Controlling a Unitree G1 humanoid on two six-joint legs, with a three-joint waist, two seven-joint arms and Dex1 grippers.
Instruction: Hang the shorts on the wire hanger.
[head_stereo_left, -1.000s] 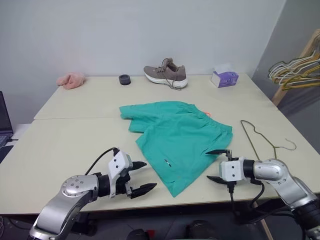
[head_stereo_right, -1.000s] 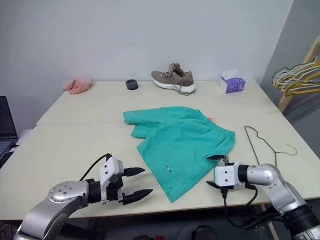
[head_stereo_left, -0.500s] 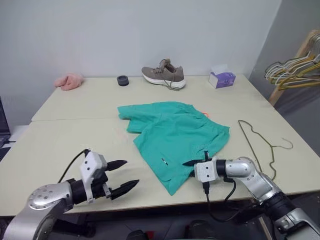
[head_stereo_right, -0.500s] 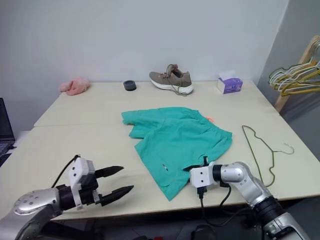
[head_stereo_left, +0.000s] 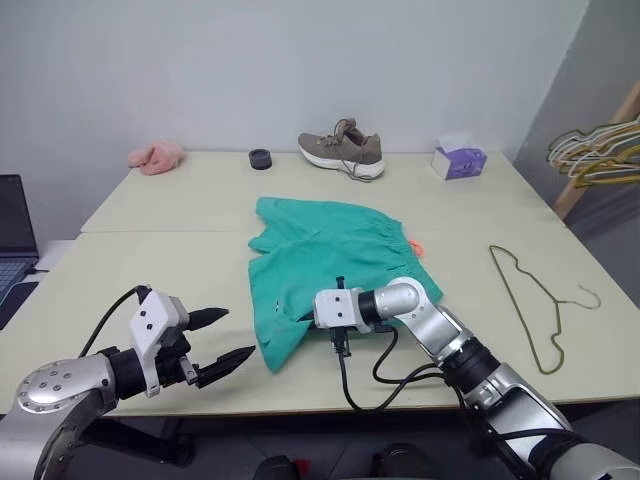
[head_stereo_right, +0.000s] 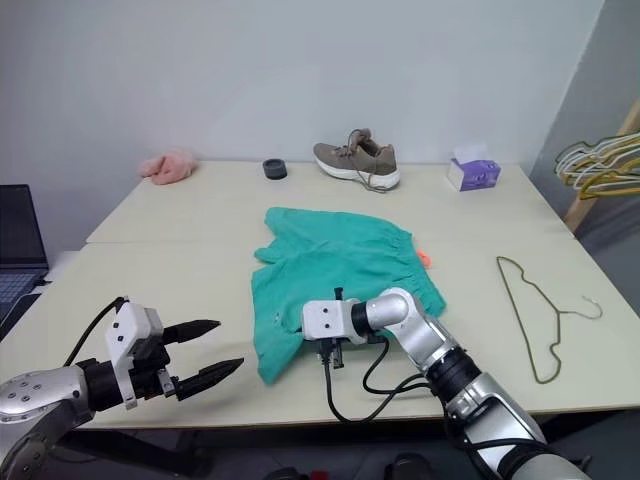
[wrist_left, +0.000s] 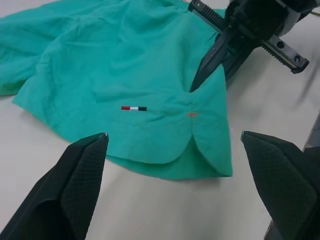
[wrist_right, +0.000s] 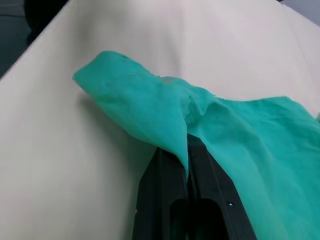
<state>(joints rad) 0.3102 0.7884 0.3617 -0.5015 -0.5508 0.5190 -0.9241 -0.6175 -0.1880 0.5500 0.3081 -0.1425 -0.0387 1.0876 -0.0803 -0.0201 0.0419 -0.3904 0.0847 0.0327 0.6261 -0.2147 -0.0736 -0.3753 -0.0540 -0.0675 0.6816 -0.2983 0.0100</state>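
Right wrist view shows the shorts (wrist_right: 220, 125) with a fold of teal cloth pinched between the closed black fingers (wrist_right: 167, 185) of the right pincer (head_stereo_right: 300, 332). From the head camera, the shorts lie bunched near the middle of the worktop (head_stereo_left: 150, 250), their near-left corner drawn up and doubled over where the right pincer grips it; a small orange tag (head_stereo_left: 414, 246) peeks out at the right edge of the waistband. The left wrist view shows a tiny dark logo (wrist_left: 134, 108) on the cloth near the hem.

The left pincer (head_stereo_left: 222, 338) hangs over the near-left part of the worktop, fingers spread wide and holding nothing, just left of the shorts. The wire hanger (head_stereo_left: 530, 300) lies flat on the right side of the worktop, well apart from the shorts.

Along the far edge sit a pink cloth (head_stereo_left: 155, 157), a small dark ring (head_stereo_left: 261, 158), a shoe (head_stereo_left: 342, 150) and a purple tissue box (head_stereo_left: 459, 160). A laptop (head_stereo_left: 15, 235) stands off the worktop's left, and bunched hangers (head_stereo_left: 600, 150) hang at far right.
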